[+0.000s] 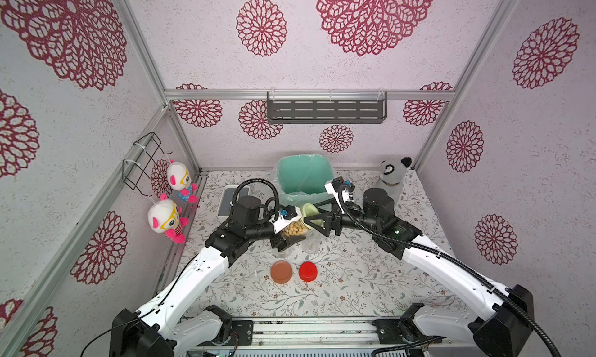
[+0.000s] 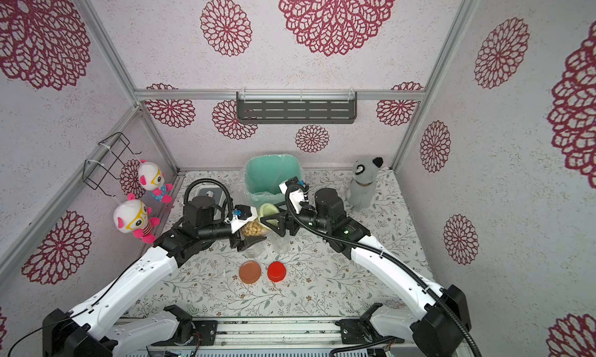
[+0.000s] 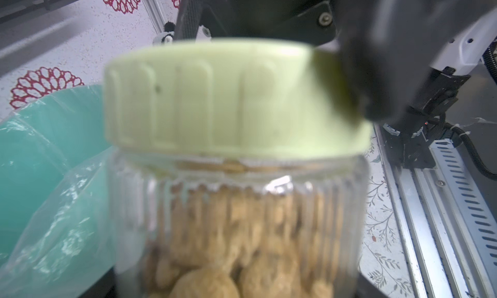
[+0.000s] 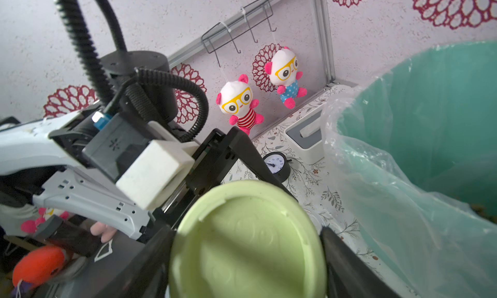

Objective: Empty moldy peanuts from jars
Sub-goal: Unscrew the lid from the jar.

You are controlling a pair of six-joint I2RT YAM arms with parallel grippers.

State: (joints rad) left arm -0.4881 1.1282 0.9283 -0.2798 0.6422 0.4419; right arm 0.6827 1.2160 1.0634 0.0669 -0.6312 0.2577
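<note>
One of the jars (image 1: 292, 230) (image 2: 253, 230), clear and ribbed, lies tilted on its side above the table with my left gripper (image 1: 295, 229) (image 3: 242, 288) shut on its body. The moldy peanuts (image 3: 215, 242) fill it as a tan heap. Its pale green lid (image 1: 309, 210) (image 3: 228, 100) (image 4: 247, 242) sits on its mouth, and my right gripper (image 1: 314, 215) (image 4: 247, 256) is shut on the lid's rim, with a black finger (image 4: 341, 259) on either side. Below stand two clear jars (image 1: 283, 250) (image 1: 311, 244) without lids. A brown lid (image 1: 281, 271) and a red lid (image 1: 308, 271) lie on the table in front of them.
A mint-green bin (image 1: 287, 175) (image 4: 430, 108) lined with a clear bag stands just behind the grippers. A white box (image 1: 227, 197) and a small dial (image 4: 275, 164) sit to its left, and a grey panda plush (image 1: 392, 175) to its right. Two plush toys (image 1: 167, 221) hang on the left wall.
</note>
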